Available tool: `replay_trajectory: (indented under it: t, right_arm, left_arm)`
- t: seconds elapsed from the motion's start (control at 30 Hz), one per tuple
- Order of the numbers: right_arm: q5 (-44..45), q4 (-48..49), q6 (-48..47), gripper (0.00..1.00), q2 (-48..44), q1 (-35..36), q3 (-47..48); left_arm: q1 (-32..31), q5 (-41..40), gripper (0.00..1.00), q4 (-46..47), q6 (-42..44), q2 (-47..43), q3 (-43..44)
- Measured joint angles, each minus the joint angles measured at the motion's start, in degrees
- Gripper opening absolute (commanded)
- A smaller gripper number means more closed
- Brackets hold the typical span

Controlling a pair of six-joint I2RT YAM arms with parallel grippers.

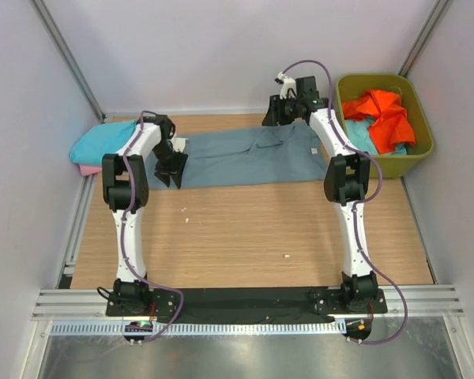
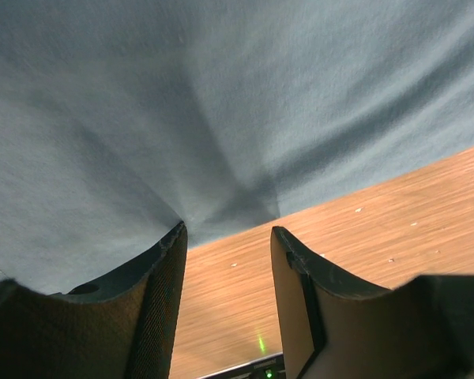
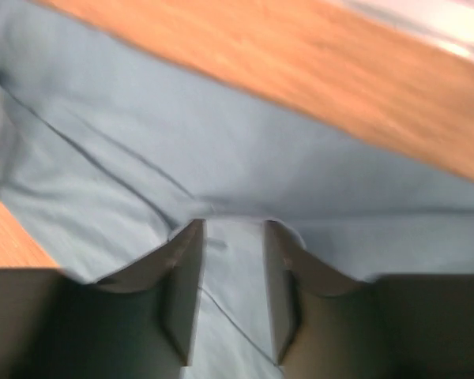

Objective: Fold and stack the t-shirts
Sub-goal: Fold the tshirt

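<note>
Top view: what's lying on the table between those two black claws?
The dusty grey-blue t-shirt, spread out on the wooden table, fills the stretch from the left gripper to the right gripper; the top view shows it.

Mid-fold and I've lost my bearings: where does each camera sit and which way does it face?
Top external: above and behind the robot, facing down over the table; shows the left arm, the right arm, the grey-blue t-shirt and the olive-green tub.
Left wrist: on the left arm, looking past the left gripper at that shirt's edge and bare wood.
Right wrist: on the right arm, looking past the right gripper at shirt folds, blurred.
Shared: all three show the grey-blue t-shirt and the table.
</note>
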Motion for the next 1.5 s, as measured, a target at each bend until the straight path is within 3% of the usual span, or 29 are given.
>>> replay_trajectory:
  t: [0.23, 0.4, 0.7, 1.23, 1.5]
  right_arm:
    - [0.5, 3.1, 1.2, 0.52, 0.5, 1.7, 1.1]
    - [1.9, 1.4, -0.9, 0.43, -5.0, 2.0, -7.3]
    - [2.0, -2.4, -3.1, 0.44, -10.6, 1.7, -17.8]
    - [5.7, -2.6, -3.5, 0.45, 1.2, 1.7, -9.0]
    - [10.2, 1.5, -4.5, 0.47, 6.1, 2.1, 1.3]
  left_arm:
    - [0.0, -0.4, 0.48, -0.1, 0.1, -1.1, -1.5]
    - [-0.1, -0.4, 0.48, -0.1, 0.1, -1.3, -1.3]
    - [-0.1, -0.4, 0.48, -0.1, -0.1, -1.4, -0.3]
    - [-0.1, -0.4, 0.48, 0.0, -0.3, -0.5, 0.9]
    - [-0.1, -0.4, 0.48, 0.3, -0.3, 0.1, -0.1]
